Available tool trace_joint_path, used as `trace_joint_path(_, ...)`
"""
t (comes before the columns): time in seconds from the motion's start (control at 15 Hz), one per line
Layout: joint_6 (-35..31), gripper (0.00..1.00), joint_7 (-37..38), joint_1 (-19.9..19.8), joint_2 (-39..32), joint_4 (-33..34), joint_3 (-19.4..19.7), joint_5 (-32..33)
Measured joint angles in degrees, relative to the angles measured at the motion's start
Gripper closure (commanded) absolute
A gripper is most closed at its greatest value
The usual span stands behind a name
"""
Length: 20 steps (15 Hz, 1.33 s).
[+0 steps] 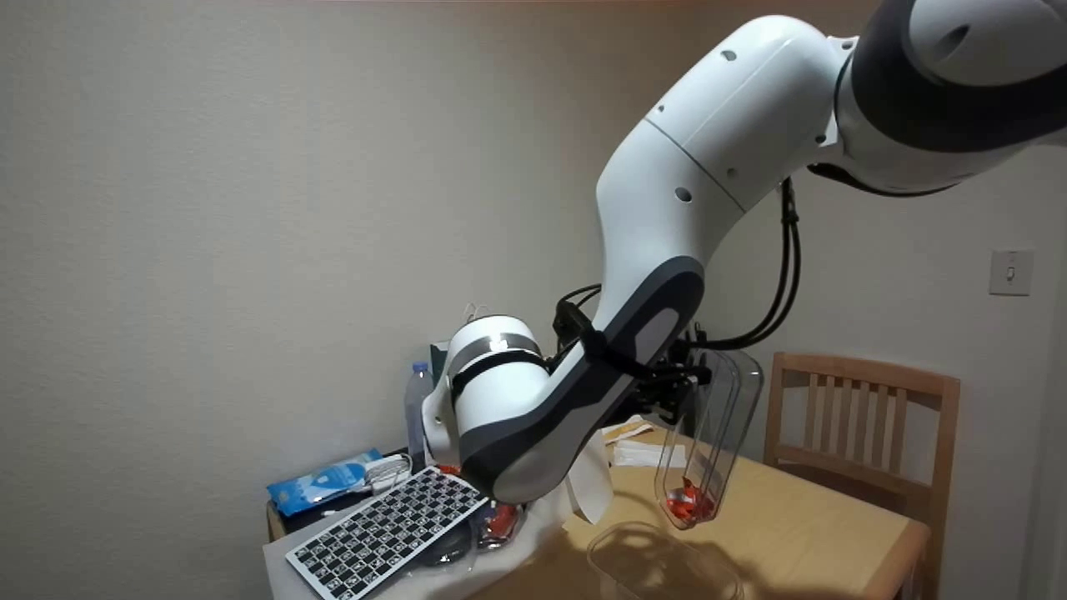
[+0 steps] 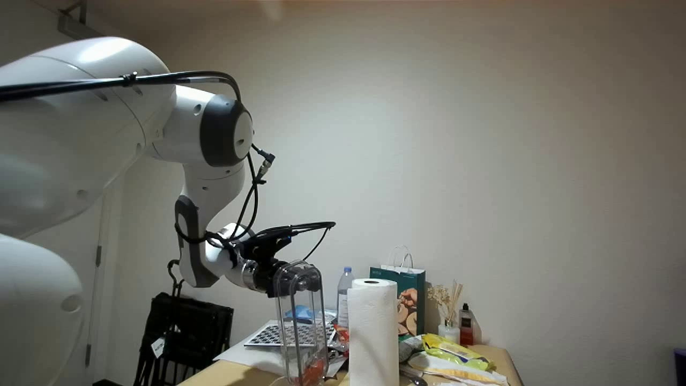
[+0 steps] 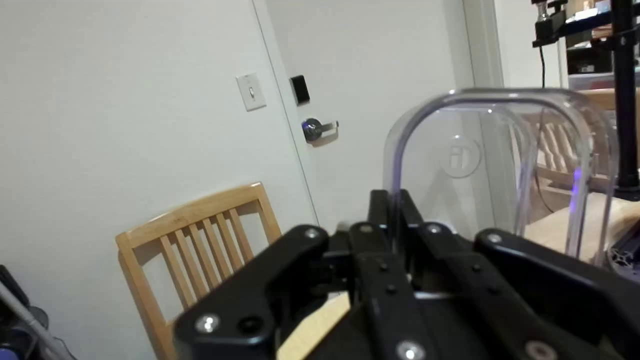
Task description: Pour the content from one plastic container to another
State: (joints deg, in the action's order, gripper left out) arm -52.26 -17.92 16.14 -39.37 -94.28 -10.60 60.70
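My gripper (image 3: 393, 197) is shut on the edge of a clear plastic container (image 3: 500, 95), whose wall passes between the fingertips. In both exterior views this container (image 1: 718, 417) (image 2: 293, 321) hangs steeply on end, its long side almost vertical. Red wrapped pieces (image 1: 690, 502) are gathered inside its low end, (image 2: 313, 371) near the bottom edge of an exterior view. Beneath it on the wooden table rests another clear container (image 1: 638, 525), cut off by the lower edge of that exterior view. Whether anything lies in that lower container is hard to tell through the shadows.
A paper towel roll (image 2: 372, 332) stands close beside the held container in an exterior view. Behind are a bottle (image 2: 344, 300), a green paper bag (image 2: 412, 279) and a yellow pack (image 2: 455, 351). A checkered board (image 1: 392, 533) leans by the arm; a wooden chair (image 1: 867, 367) stands past the table.
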Motion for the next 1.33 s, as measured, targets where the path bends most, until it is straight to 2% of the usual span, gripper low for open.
trace_joint_path(0.27, 3.91, 0.93, 0.0, 1.98, -1.47, 0.77, -0.73, 2.4)
trace_joint_path(0.6, 3.92, 0.95, 0.01, 1.93, -1.59, 1.0, -1.4, 2.43)
trace_joint_path(1.0, 4.1, 0.95, 0.01, 4.26, -3.41, 0.87, -2.39, 8.14)
trace_joint_path(1.33, 4.63, 0.95, 0.0, 4.98, -4.71, -0.29, -2.44, 9.4)
